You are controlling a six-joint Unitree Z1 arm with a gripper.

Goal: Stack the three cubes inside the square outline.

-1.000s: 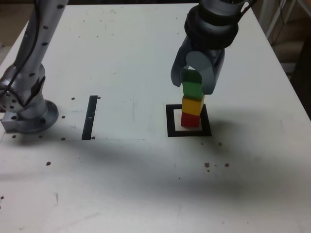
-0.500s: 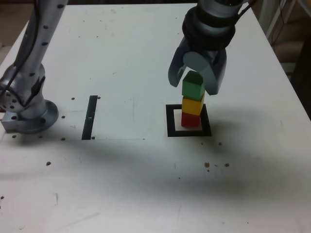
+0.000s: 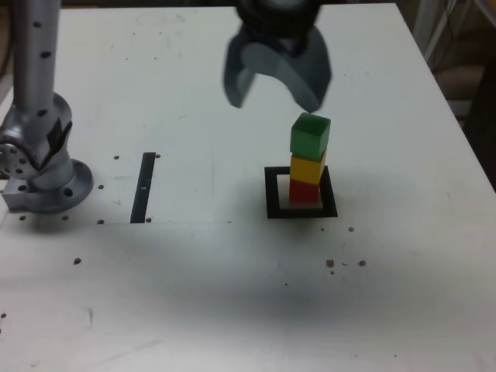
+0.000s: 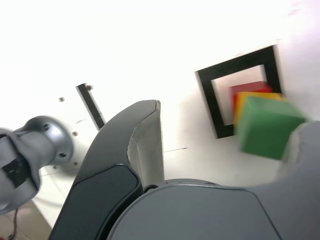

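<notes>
Three cubes in one stack on the square outline

One small red cube [image 3: 304, 191] sits inside the thick black square outline [image 3: 271, 194]; one yellow cube [image 3: 308, 167] rests on it, one green cube [image 3: 310, 135] tops that. The grey gripper [image 3: 277, 91] hangs above the outline, fingers [image 3: 239, 74] spread, grasping nothing. One thin black strip [image 3: 144, 187] lies on the white worktop [image 3: 232, 294], at the exterior view's left.

Three cubes [image 3: 308, 159] stand stacked inside the outline [image 3: 272, 194], with the strip [image 3: 144, 187] well to the exterior view's left.
</notes>
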